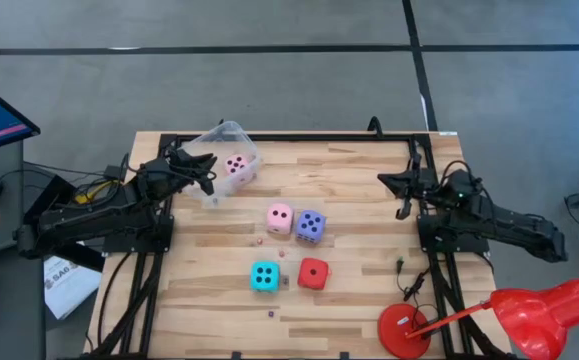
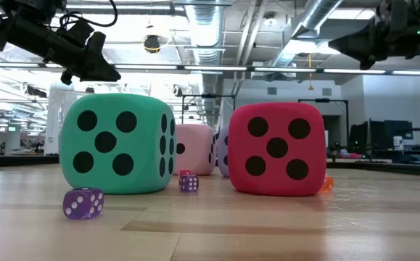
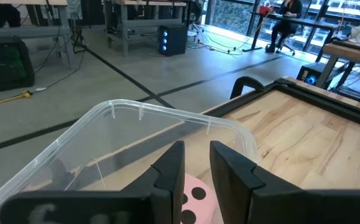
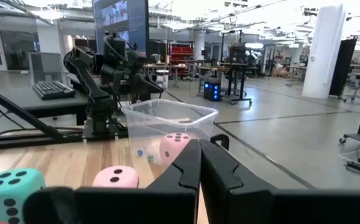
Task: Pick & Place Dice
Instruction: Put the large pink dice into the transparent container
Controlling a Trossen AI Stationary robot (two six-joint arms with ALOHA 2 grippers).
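Now the left gripper (image 1: 207, 172), fingers slightly apart and empty, hangs over the clear plastic tub (image 1: 231, 135) holding one pale pink die (image 1: 235, 165); the right gripper (image 1: 387, 180) is closed, far right.

High view straight down over the whole table (image 1: 369, 200), low view at tabletop level, close in front of the cyan die (image 2: 115, 143) and red die (image 2: 276, 148), left wrist view looking down into the clear tub (image 3: 167, 121), right wrist view facing across toward that same tub (image 4: 167, 115).
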